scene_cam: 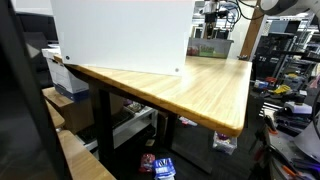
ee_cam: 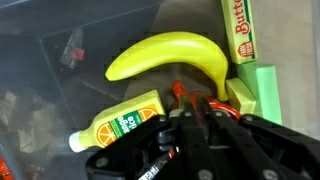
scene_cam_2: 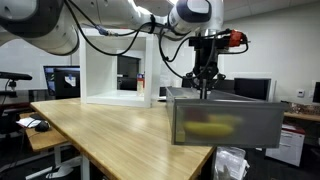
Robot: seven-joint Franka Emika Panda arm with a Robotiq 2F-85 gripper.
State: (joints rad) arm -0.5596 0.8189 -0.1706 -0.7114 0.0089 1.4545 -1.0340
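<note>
My gripper hangs over the open top of a translucent grey bin near the table's edge, fingertips about at its rim. In the wrist view the gripper's fingers are close together on a red-handled tool, whose red handles show on both sides of the fingertips. Below lie a yellow banana, which also shows through the bin wall in an exterior view, a yellow-green juice carton, a butter box and a green block.
The bin stands on a wooden table, which also shows in an exterior view. A large white box stands at the far side of the table. Monitors, shelves and clutter surround the table.
</note>
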